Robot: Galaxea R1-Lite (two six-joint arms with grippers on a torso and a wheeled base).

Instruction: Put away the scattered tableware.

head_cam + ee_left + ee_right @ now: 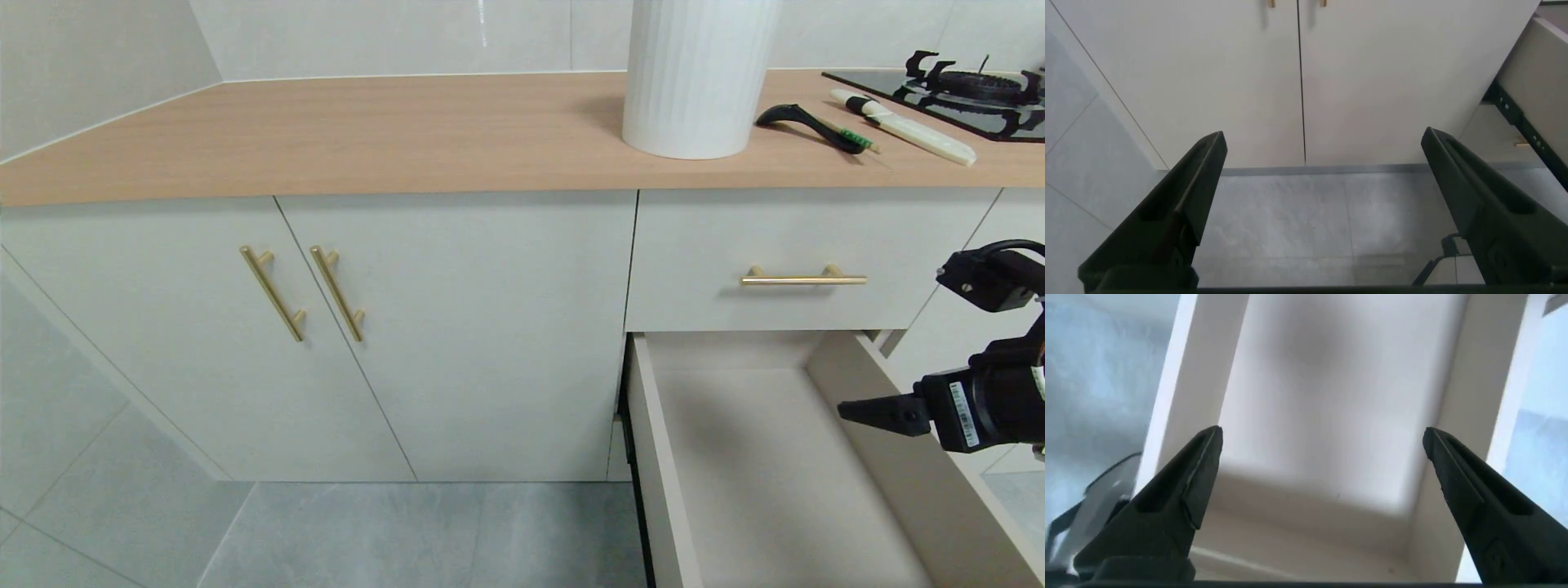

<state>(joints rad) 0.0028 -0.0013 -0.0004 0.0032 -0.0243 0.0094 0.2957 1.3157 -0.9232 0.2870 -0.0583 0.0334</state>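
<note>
The left hand [1321, 139] is hanging wide open and empty before the cabinet doors [1372, 73]. On the tabletop [326, 131], right of a white ribbed canister [694, 82], a black curved utensil [804, 121] and a cream-white knife [906, 131] are lying side by side. The right hand [1321, 434] is hovering spread wide, holding nothing, over the open drawer [751, 474].

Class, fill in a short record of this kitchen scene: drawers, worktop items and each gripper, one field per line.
Lower drawer: pulled open
Upper drawer: shut
Worktop: white ribbed container; black utensil and white knife lying between the container and the hob
Right gripper: open, holding nothing, over the lower drawer
Left gripper: open, holding nothing, facing the cupboard doors
</note>
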